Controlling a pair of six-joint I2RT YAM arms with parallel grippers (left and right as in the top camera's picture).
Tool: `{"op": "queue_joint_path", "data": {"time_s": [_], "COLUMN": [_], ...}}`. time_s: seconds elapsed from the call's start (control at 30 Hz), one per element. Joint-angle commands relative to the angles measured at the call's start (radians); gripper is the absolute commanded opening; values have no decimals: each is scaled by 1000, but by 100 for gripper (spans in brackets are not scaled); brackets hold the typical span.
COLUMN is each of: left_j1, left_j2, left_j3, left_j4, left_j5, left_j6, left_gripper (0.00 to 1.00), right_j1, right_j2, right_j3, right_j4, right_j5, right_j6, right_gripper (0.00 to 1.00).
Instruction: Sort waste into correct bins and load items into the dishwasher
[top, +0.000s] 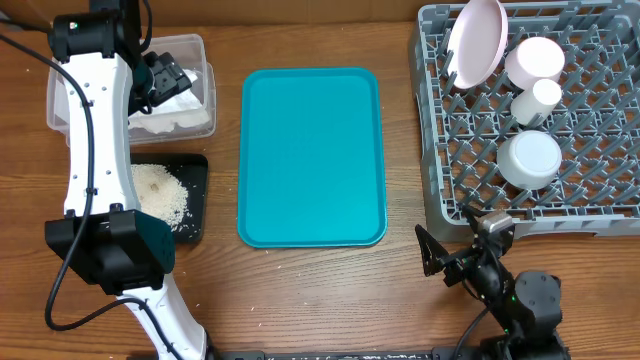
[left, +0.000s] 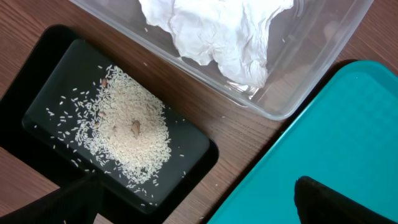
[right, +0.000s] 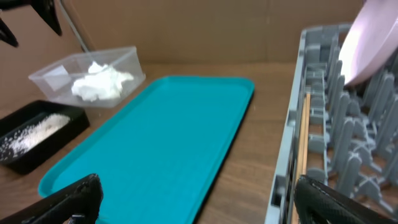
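Observation:
The grey dishwasher rack (top: 600, 200) at the right holds the pink-white plate (top: 476, 40) standing on edge, a pale pink bowl (top: 535, 57), a small white cup (top: 545, 95) and a whitish-blue bowl (top: 530, 158). A crumpled white napkin (left: 217, 31) lies in the clear tub (left: 311, 68). Rice scraps (left: 127, 127) are heaped in the black tray (left: 50, 81). My left gripper (top: 165, 78) hangs open above the tub, holding nothing. My right gripper (top: 450, 240) stands open and empty near the front edge, beside the rack's front-left corner (right: 292, 155).
A large teal serving tray (top: 312, 155) lies bare in the middle, between the two bins and the rack. The left arm's white links (top: 95, 150) stretch over the table's left side. Bare wood runs along the front edge.

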Motion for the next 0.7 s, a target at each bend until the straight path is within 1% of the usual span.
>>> {"op": "queue_joint_path", "data": {"time_s": [0.0,0.23,0.3,0.5,0.67], "left_j1": [-2,-2,-2,-2,-2], "left_j2": [-4,-4,-4,-4,-4], "left_j3": [12,12,12,12,12], "left_j4": [-2,-2,-2,-2,-2], "left_j5": [0,0,0,0,0], "left_j6": [-2,-2,-2,-2,-2], "left_gripper": [100,100,100,100,100], "right_j1": [2,0,-13,-103,-200], "right_j2": [-49,-125,-155,-155,-155], "right_j3": [-60,-119,-118,-119,-119], "right_j4": [48,148,148,233,249], "right_j5": [-10,18,24,25,37], "right_j6": [0,0,-1,0,-1], "right_gripper": [100,100,100,100,100]}}
